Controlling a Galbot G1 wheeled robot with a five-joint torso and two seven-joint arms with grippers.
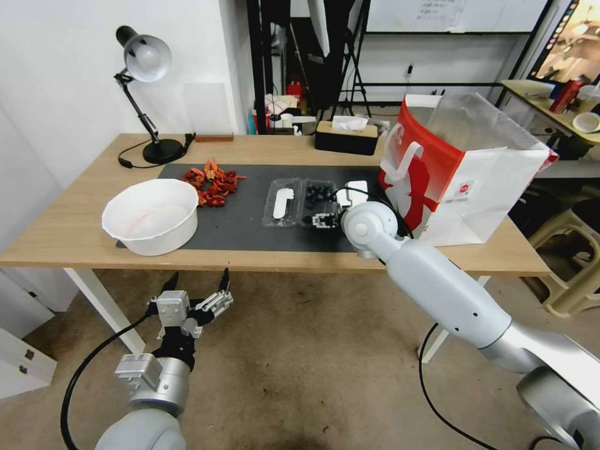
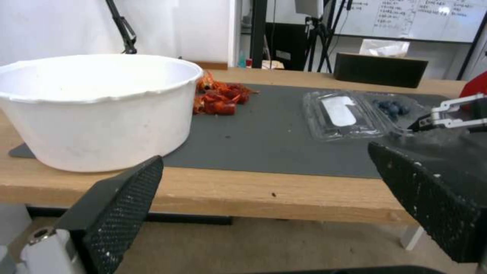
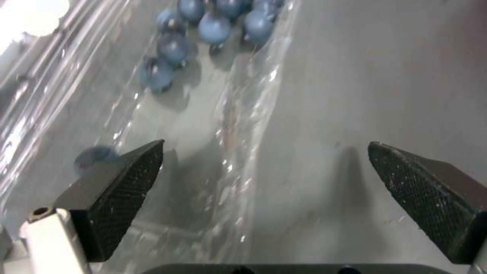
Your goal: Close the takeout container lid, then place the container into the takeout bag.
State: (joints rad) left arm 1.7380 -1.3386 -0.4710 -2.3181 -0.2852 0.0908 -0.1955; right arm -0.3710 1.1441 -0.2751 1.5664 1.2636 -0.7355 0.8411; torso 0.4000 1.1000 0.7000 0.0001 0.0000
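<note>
Container open on the mat, right gripper at its edge.

The container [image 1: 300, 201] lies open mid-surface, blueberries [image 3: 213, 26] in the tray, lid [image 1: 282, 201] flat toward the bowl [image 1: 151, 215]. Right gripper [image 1: 324, 220], fingers wide, straddles the tray's right rim; better to hook the lid's outer edge and fold it over. The bag [image 1: 462, 169] stands open at the right edge. Left gripper [image 1: 199, 292] idles wide below the front edge.

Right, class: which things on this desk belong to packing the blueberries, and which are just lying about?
Part of the job: takeout container, its open lid, takeout bag, right gripper.

Lying about: white bowl, red scraps, desk lamp, tissue box.
</note>
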